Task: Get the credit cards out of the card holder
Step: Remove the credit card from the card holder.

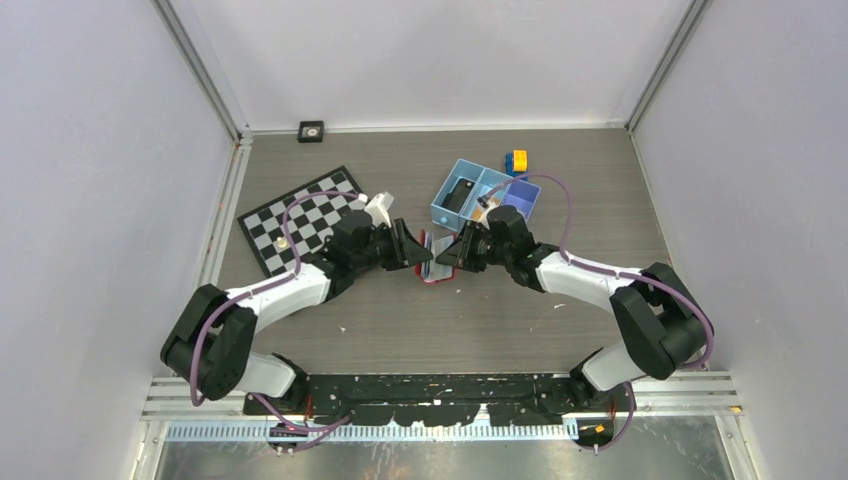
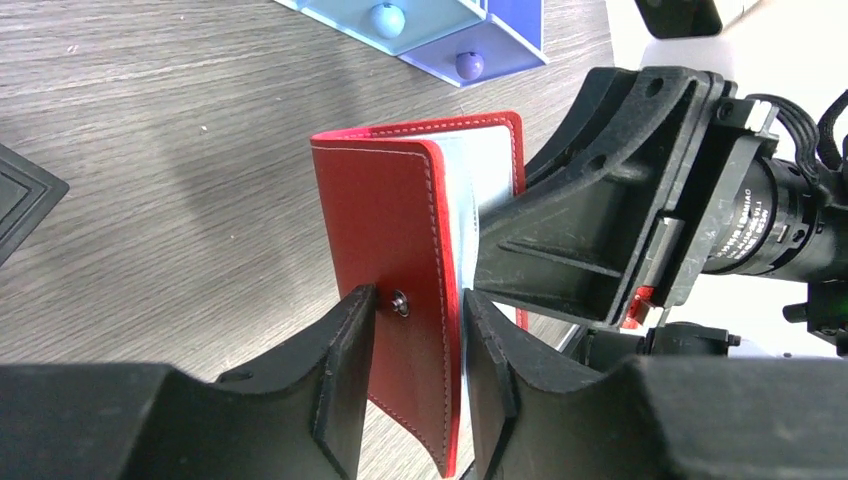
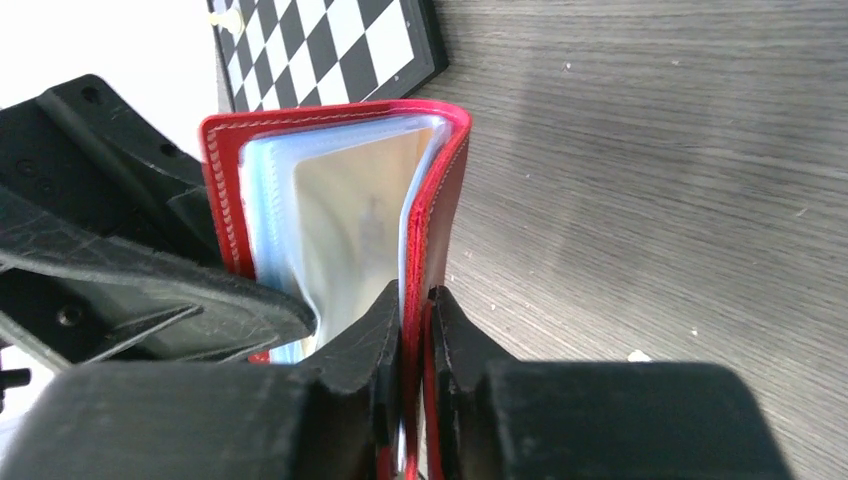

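The left claw (image 2: 420,300) is closing on the snap-studded cover of an upright red card holder (image 2: 375,215) above a wood-grain tabletop (image 2: 150,150). The right claw (image 2: 500,240) meets its pale lining, with a blue tray (image 2: 430,25) behind.

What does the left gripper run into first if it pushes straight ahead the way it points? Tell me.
The card holder: the left gripper straddles its red cover, so it would likely slide deeper onto it. Just behind stands the right gripper, which pinches the other cover.
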Robot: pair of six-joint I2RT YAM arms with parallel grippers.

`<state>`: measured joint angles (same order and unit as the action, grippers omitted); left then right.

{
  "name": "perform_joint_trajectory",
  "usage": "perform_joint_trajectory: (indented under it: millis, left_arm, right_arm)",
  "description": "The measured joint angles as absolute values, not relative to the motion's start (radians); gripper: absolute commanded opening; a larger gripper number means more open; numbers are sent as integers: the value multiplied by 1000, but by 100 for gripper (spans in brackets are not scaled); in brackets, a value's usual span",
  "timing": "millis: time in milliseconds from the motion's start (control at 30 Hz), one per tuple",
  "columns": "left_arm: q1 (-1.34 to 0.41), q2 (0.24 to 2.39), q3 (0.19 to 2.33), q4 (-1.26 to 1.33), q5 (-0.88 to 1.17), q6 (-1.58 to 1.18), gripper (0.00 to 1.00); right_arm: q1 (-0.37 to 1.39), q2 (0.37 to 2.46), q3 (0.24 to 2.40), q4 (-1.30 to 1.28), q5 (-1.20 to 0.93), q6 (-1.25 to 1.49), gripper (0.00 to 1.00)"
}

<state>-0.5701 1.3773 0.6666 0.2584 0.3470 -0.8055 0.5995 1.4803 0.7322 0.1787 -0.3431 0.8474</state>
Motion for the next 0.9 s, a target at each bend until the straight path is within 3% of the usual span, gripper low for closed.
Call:
perform_joint_trajectory:
  millis: [133, 200, 567, 733, 900]
  left_arm:
    - [-556, 1407, 666, 282, 373, -826, 10]
    - [-547, 1424, 665, 294, 389, -836, 2]
    - [-517, 1481, 648, 304, 405, -853, 0]
    - [-517, 1536, 648, 325, 420, -859, 0]
    - [-517, 1554, 643, 327, 428, -861, 0]
  right_arm:
    - [595, 1480, 709, 228, -366, 869, 29]
    - [593, 1480, 701, 233, -366, 871, 31]
    - [596, 1515, 693, 333, -426, 909, 68]
    - [596, 1590, 709, 344, -429, 919, 68]
    - [596, 1649, 723, 325, -419, 920, 61]
